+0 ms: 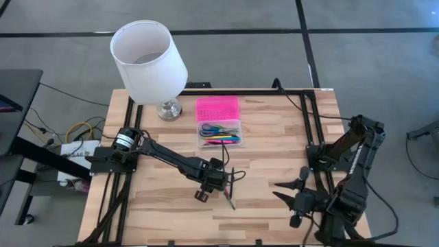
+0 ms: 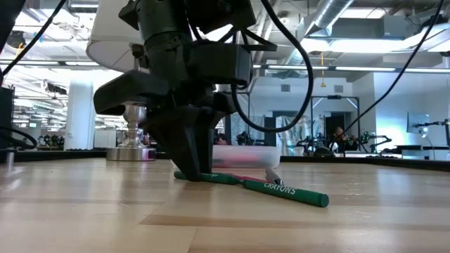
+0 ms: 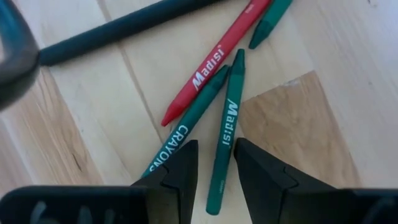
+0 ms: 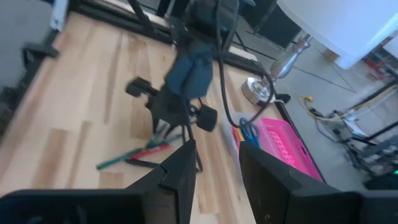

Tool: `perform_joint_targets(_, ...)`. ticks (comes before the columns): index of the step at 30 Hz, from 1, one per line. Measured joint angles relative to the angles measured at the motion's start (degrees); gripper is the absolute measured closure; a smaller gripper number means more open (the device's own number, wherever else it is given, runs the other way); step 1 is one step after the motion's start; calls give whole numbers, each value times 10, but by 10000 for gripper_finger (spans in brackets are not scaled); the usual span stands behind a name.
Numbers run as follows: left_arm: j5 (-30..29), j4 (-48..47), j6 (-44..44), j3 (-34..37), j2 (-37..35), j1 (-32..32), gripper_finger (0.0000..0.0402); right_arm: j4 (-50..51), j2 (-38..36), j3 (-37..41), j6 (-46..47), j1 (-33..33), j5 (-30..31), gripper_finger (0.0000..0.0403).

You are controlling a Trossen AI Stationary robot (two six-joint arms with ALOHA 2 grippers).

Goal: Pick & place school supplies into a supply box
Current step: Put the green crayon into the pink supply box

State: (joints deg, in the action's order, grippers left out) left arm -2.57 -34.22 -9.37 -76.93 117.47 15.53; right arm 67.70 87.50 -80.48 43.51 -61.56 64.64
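Several crayons and a black pen (image 3: 124, 28) lie loose on the wooden table near its middle: a red crayon (image 3: 208, 68) and green ones (image 3: 186, 134). My left gripper (image 3: 216, 171) points down over them, open, with one green crayon (image 3: 227, 124) between its fingertips; in the low view its fingers (image 2: 197, 165) reach down to the crayons (image 2: 281, 190). The supply box (image 1: 219, 134), its pink lid (image 1: 217, 108) open, holds blue scissors and pens farther back. My right gripper (image 1: 280, 192) is moving, raised at the right, open with nothing in it. My left gripper's two fingers stand on either side of the green crayon's blunt half (image 3: 222, 158), coming from above and lying across it. The crayon lies flat on the table. Whether the fingers touch it I cannot tell.
A lamp with a white shade (image 1: 147, 58) and a metal foot (image 1: 169, 108) stands at the far left, beside the box. Black frame rails (image 1: 312, 116) run along the table's sides. Bare wood (image 1: 158, 199) lies near the front edge.
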Motion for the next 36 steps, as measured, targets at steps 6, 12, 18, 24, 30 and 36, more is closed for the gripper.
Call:
perform_joint_targets(6,-2,-4,13,0,0,7,295,-5,0,45,1,23,0,285)
perform_joint_targets(12,0,-5,30,1,0,8,295,-8,0,70,20,45,0,285)
perform_joint_targets(18,2,-6,55,1,0,9,295,-10,0,93,63,56,41,285)
perform_joint_targets(24,-5,-7,60,1,0,16,295,-17,0,134,109,73,49,285)
perform_joint_targets(30,-11,-7,60,1,0,18,295,-50,0,174,123,94,49,285)
perform_joint_targets(36,-10,-7,59,1,0,18,295,-78,0,206,134,107,49,285)
